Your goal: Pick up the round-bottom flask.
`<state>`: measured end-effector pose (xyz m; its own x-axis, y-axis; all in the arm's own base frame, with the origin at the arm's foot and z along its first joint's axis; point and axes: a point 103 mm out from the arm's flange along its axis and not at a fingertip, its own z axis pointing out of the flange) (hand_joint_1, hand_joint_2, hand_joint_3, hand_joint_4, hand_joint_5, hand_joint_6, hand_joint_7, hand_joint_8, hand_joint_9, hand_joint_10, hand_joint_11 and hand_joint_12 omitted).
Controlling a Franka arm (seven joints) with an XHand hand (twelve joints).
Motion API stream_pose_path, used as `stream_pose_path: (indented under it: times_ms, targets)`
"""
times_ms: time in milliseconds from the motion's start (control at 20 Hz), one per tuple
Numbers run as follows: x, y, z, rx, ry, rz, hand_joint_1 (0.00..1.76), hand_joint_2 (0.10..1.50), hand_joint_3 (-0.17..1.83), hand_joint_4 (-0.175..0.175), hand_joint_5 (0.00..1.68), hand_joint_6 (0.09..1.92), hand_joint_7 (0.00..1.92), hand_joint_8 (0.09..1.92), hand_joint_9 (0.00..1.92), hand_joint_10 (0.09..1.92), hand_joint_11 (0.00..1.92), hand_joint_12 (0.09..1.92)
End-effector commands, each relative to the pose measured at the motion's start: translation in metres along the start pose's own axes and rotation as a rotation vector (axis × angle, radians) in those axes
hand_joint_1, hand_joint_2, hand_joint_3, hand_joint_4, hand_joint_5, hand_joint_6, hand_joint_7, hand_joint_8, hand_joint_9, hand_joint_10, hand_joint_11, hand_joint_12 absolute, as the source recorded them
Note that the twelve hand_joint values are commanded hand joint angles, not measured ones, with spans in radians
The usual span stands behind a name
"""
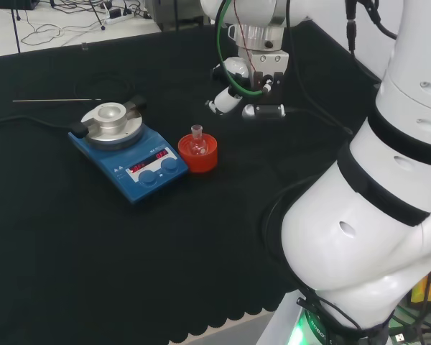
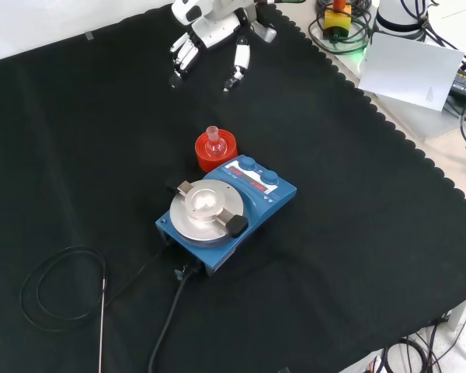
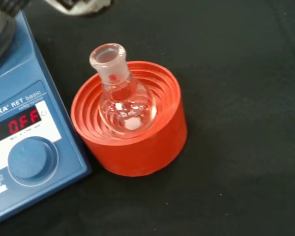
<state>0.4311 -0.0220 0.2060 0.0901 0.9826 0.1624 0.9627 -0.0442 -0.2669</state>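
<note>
Clear glass round-bottom flask (image 3: 124,101) sits upright in the red ribbed stand (image 1: 198,153), mid-cloth beside the blue hotplate (image 2: 227,211); hand (image 2: 210,35) hovers apart, fingers relaxed and empty (approach step); next, descend over the neck.

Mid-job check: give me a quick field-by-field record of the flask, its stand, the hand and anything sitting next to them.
target: small clear glass round-bottom flask, upright, neck up
support: red ribbed ring stand; flask seated in its centre
hand: black and white hand, fingers relaxed, holding nothing, apart from the flask
neighbour: blue stirrer plate with round metal top, right beside the stand
surface: black cloth
task state: flask not yet picked up
</note>
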Motion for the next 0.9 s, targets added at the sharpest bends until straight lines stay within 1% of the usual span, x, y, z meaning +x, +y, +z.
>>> stream_pose_path:
  times_ms: [50,350,600,700,800,900]
  targets:
    - [0.004,0.026,0.041,0.060,0.060,0.010,0.82,0.68,0.65,-0.026,0.56,0.09,0.27,0.67,0.47,0.66,0.20,1.39]
    - [0.008,0.033,0.055,0.068,0.063,0.009,0.82,0.66,0.65,-0.027,0.58,0.09,0.23,0.66,0.44,0.65,0.19,1.39]
    - [0.010,0.037,0.063,0.068,0.055,0.004,0.84,0.65,0.65,-0.035,0.67,0.13,0.18,0.65,0.40,0.64,0.18,1.40]
    - [0.011,0.039,0.068,0.065,0.068,0.005,0.85,0.63,0.66,-0.040,0.70,0.16,0.17,0.66,0.39,0.66,0.18,1.41]
    - [0.011,0.041,0.071,0.066,0.074,0.006,0.86,0.62,0.67,-0.042,0.70,0.29,0.16,0.67,0.38,0.67,0.18,1.41]
    - [0.009,0.043,0.074,0.068,0.076,0.006,0.87,0.61,0.68,-0.041,0.65,0.46,0.16,0.67,0.37,0.68,0.18,1.41]
